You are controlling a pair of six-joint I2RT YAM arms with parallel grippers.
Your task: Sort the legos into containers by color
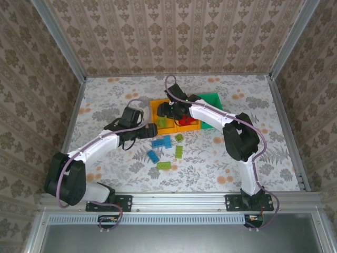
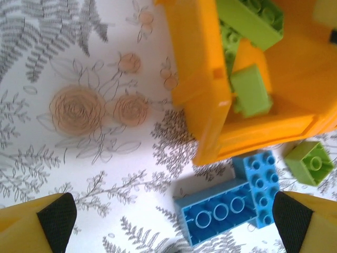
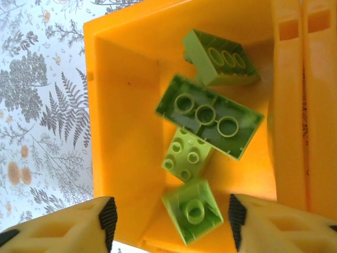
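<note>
Left gripper (image 2: 174, 229): jaws at full spread, nothing between the pads (image 2: 55, 219). It hangs low over the table (image 1: 105, 100), just outside a corner of the first orange bin (image 2: 202, 105). Below it lie two blue bricks (image 2: 216, 211), touching each other, one of them upside down. A loose lime brick (image 2: 310, 162) sits just beside them.

Right gripper (image 3: 172, 219): jaws partly apart and holding nothing. It is poised above the open top of that same bin. Four lime bricks (image 3: 208, 116) rest on the bin floor. The smallest lies between the two fingers (image 3: 108, 216) but clear of both (there is a visible gap on each side).

Seen from overhead, a second orange bin (image 1: 194, 125) stands against the first and holds red bricks (image 1: 185, 120). The green bin (image 1: 210, 100) stands to the right of it (contents masked by the right arm). More blue and lime bricks lie scattered on the table in front of the bins, between the two arms.
</note>
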